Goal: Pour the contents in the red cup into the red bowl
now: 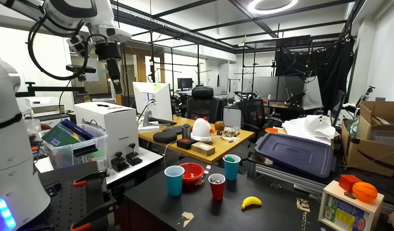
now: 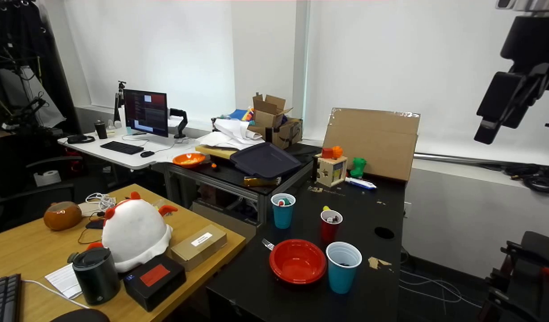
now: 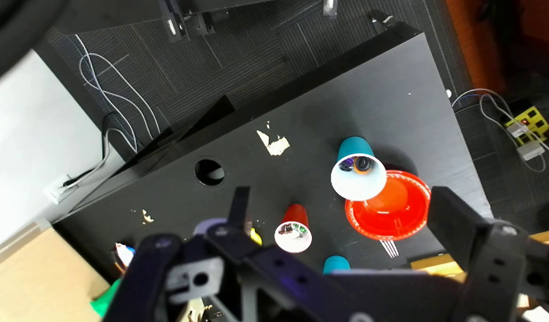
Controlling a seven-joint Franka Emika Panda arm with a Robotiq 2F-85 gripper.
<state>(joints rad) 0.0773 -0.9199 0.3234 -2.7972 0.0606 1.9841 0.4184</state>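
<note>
The red cup (image 1: 217,189) stands upright on the black table, with small dark and green pieces visible inside its white interior in the wrist view. To one side of it sits the red bowl (image 2: 297,264), wide and shallow, with nothing seen in it. In the wrist view a blue cup hides part of the bowl's rim (image 3: 417,223). My gripper (image 3: 340,192) hangs high above the table, well clear of both, its jaws wide apart and nothing between them. An exterior view shows the same gripper (image 2: 488,130) at the upper right, up in the air.
One blue cup (image 1: 175,183) with items inside stands right beside the bowl; another blue cup (image 1: 231,168) holds green and red items. A fork (image 2: 268,244) lies by the bowl. Also on the table are a yellow banana (image 1: 251,201) and a wooden box (image 1: 351,205) with toys on top.
</note>
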